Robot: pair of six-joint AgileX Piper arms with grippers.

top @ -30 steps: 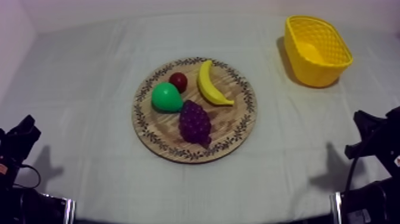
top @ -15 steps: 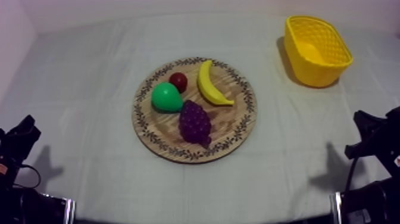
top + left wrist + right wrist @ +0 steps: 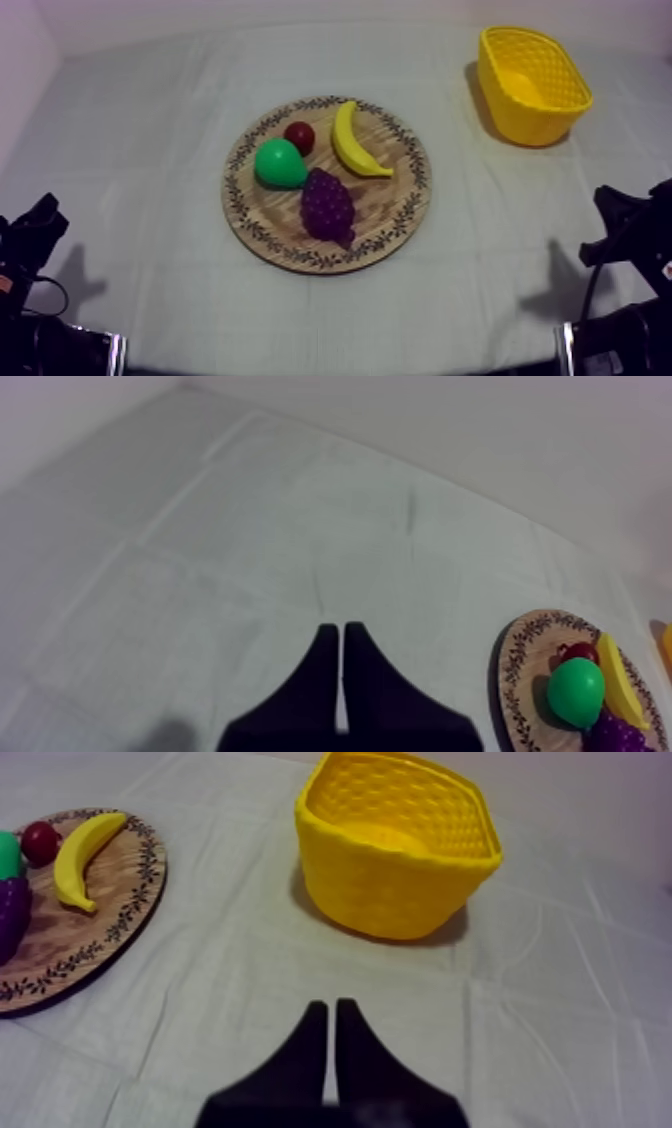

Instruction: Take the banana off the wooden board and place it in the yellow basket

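A yellow banana point(image 3: 354, 142) lies on the round wooden board point(image 3: 390, 215) at mid table, beside a small red fruit point(image 3: 299, 137), a green pear point(image 3: 279, 164) and purple grapes point(image 3: 328, 205). The yellow basket point(image 3: 531, 82) stands at the far right. My left gripper point(image 3: 335, 638) is shut on nothing, over bare cloth left of the board point(image 3: 512, 666). My right gripper point(image 3: 330, 1014) is shut on nothing too, over cloth in front of the basket point(image 3: 395, 847), with the banana point(image 3: 82, 855) off to its side. In the top view both arms rest low at the table's near corners.
Grey-white cloth covers the table. Open cloth lies between the board and the basket. A wall runs along the far edge.
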